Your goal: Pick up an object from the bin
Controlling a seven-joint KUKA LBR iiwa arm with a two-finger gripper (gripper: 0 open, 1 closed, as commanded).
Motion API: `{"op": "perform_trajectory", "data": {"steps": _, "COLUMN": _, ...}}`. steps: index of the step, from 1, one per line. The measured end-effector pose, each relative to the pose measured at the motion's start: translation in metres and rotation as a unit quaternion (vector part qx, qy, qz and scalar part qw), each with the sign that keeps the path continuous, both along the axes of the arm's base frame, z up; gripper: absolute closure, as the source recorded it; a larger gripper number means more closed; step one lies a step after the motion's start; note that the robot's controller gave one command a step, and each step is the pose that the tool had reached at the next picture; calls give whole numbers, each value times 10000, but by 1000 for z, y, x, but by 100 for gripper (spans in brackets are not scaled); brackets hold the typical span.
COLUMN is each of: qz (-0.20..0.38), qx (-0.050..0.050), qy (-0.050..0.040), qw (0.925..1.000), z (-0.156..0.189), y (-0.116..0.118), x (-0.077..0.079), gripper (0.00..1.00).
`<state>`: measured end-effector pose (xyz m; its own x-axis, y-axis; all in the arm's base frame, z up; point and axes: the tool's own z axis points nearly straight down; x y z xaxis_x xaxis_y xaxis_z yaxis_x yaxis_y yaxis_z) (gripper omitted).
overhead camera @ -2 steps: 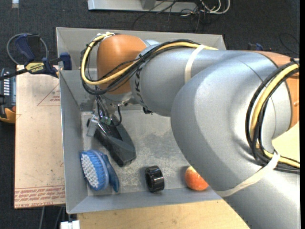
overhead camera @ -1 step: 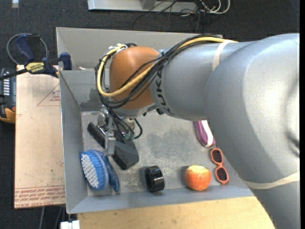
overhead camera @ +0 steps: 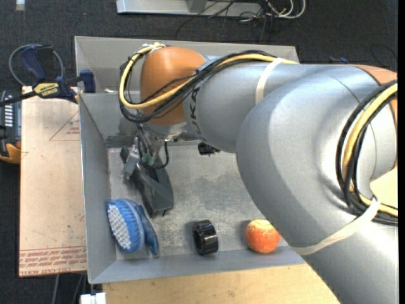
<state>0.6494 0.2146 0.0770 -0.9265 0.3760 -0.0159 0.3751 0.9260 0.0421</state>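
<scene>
Gripper [overhead camera: 152, 192] low, open-or-shut unclear, just beside bristly blue oval brush [overhead camera: 130, 227]; black cylinder [overhead camera: 205, 237], round orange [overhead camera: 262, 236] nearby.

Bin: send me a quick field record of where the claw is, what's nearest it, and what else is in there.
bin: grey metal, a few loose things on the floor
claw: low in the bin's left part, pointing at the floor
nearest: blue brush, bristles up, lower left corner, just left of the claw
contact: cannot tell whether the claw touches the brush
others: black cylinder and orange, apart, along the near wall
grip: cannot tell
</scene>
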Motion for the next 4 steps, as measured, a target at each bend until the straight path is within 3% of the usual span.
{"op": "perform_trajectory", "data": {"steps": 1, "qz": 3, "qx": -1, "qy": -2, "qw": 10000, "z": 0, "y": 0, "x": 0, "gripper": 100}}
{"op": "perform_trajectory", "data": {"steps": 2, "qz": 1785, "qx": -59, "qy": -124, "qw": 9839, "z": 1, "y": 29, "x": -7, "gripper": 100}}
{"op": "perform_trajectory", "data": {"steps": 3, "qz": 250, "qx": 85, "qy": 8, "qw": 9997, "z": 1, "y": 7, "x": 4, "gripper": 100}}
{"op": "perform_trajectory", "data": {"steps": 4, "qz": 1463, "qx": -7, "qy": -249, "qw": 9889, "z": 3, "y": 22, "x": -27, "gripper": 100}}
